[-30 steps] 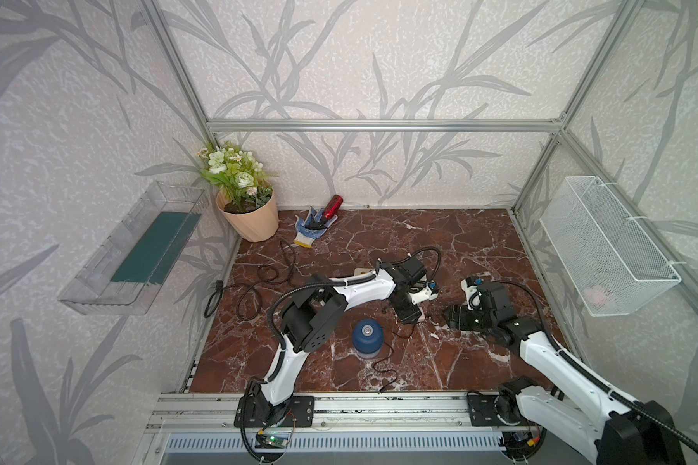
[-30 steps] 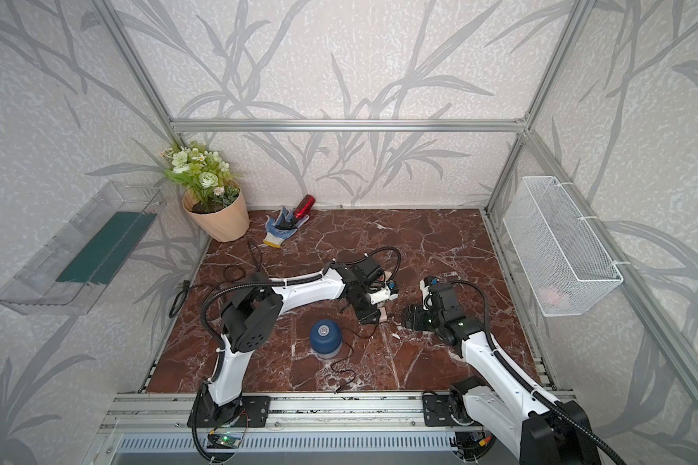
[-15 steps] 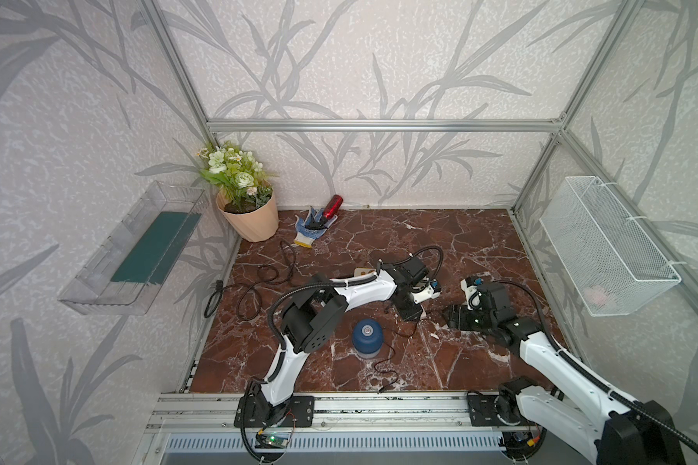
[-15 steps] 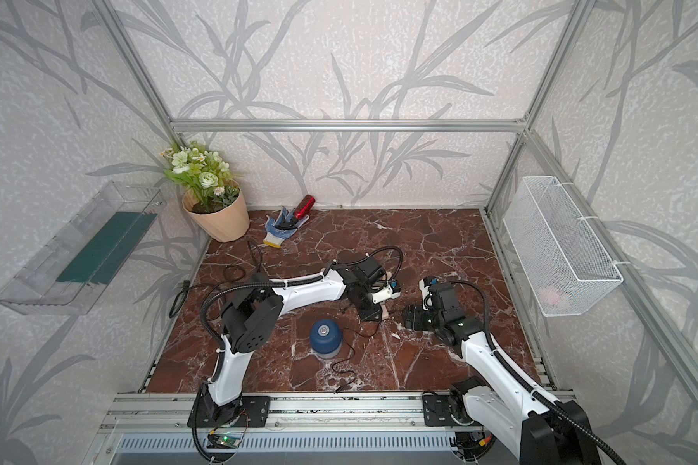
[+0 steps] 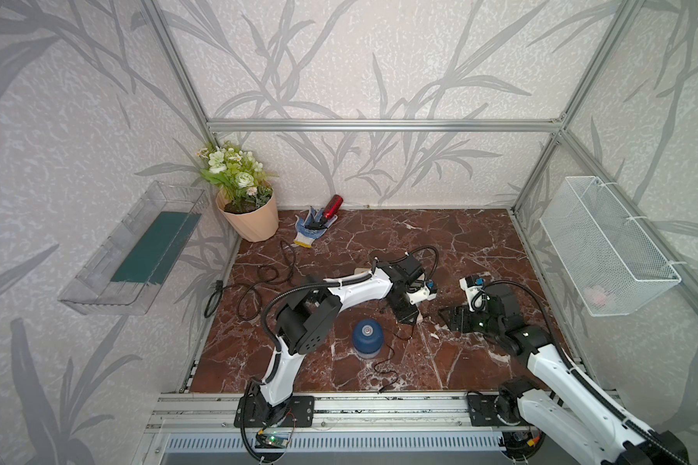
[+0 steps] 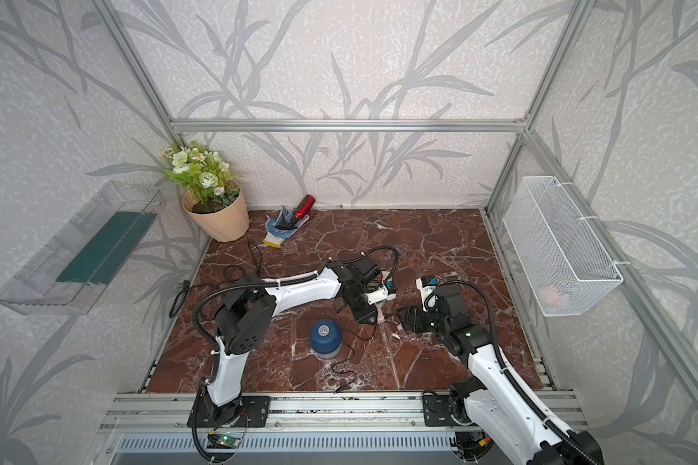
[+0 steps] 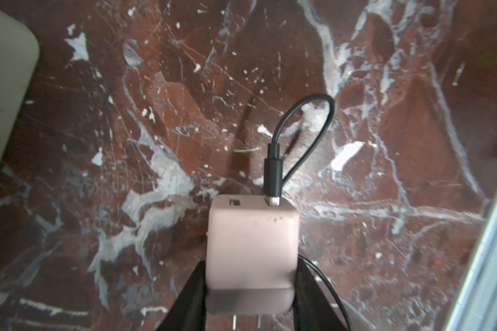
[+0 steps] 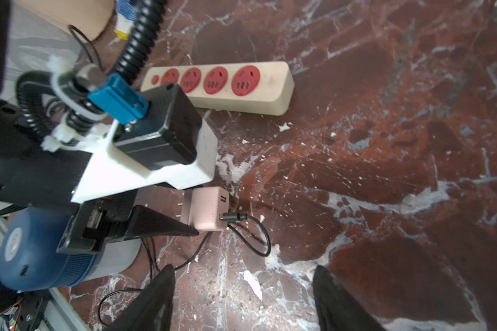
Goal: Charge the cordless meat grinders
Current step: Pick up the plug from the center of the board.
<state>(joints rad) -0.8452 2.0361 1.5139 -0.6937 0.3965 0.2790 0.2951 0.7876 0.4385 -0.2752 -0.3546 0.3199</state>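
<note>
**Left claw grips the charger cube; grinder waits by the front edge**

In both top views the meat grinder [image 5: 366, 337] [image 6: 325, 337] stands upright on the counter [image 5: 460, 241], near the front edge and left of its middle, just beside the left arm's elbow. It is a squat dome with a dark blue top, a round silver button at the centre and a pale clear base. A thin black cable [image 5: 375, 365] trails from beside it toward the front edge. Whether the cable is plugged into the grinder I cannot tell. The left claw [image 5: 411, 318] sits low over the middle of the counter, and the right claw [image 5: 446, 317] faces it, close but apart.

The left wrist view shows the left claw [image 7: 250, 280] clenched on a pink charger [image 7: 253, 238], with its fingers [image 7: 188, 298] pressed against opposite sides. The cable's plug sits in one of the charger's two ports. The prongs point back toward the palm, so I judge that a hand-over or a re-grip must come before any socket.

In the right wrist view the right claw [image 8: 241, 286] is released and empty, spread wide toward the charger, probably to receive it. A power strip [image 8: 227, 83] with red sockets lies beyond.
</note>
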